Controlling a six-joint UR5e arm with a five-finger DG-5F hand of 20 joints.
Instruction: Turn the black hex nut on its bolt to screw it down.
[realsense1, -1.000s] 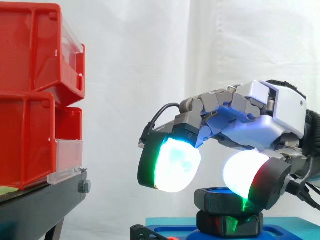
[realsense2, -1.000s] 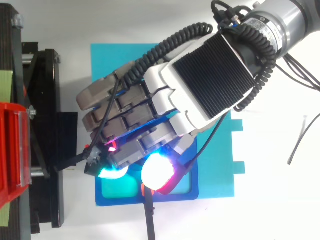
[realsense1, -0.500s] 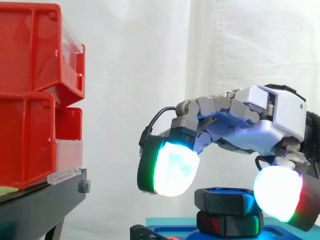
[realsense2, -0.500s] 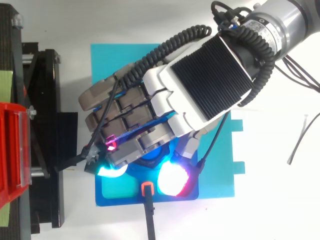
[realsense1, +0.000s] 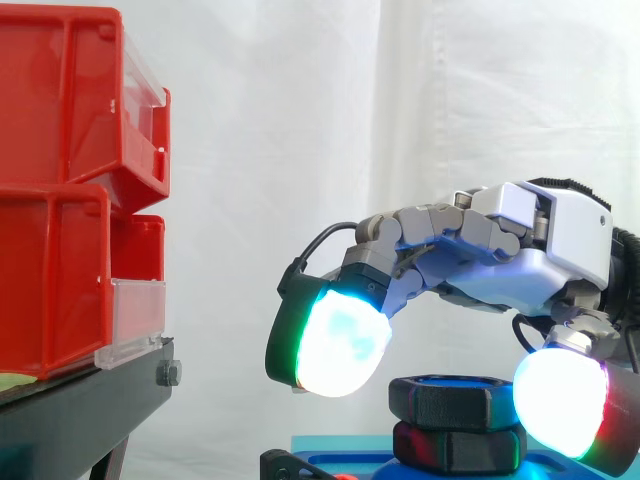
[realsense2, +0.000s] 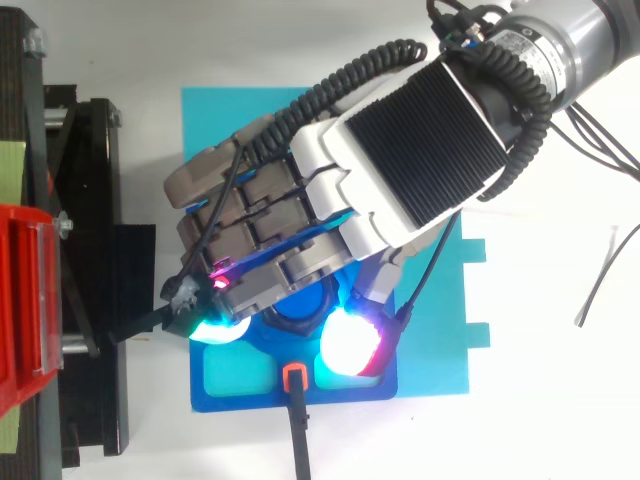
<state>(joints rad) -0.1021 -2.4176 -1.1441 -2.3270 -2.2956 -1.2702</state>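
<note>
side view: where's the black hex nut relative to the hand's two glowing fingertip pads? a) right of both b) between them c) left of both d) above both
b: the black hex nut sits low between the pads of the hand, with one pad up to its left and the other at its right edge.
</note>
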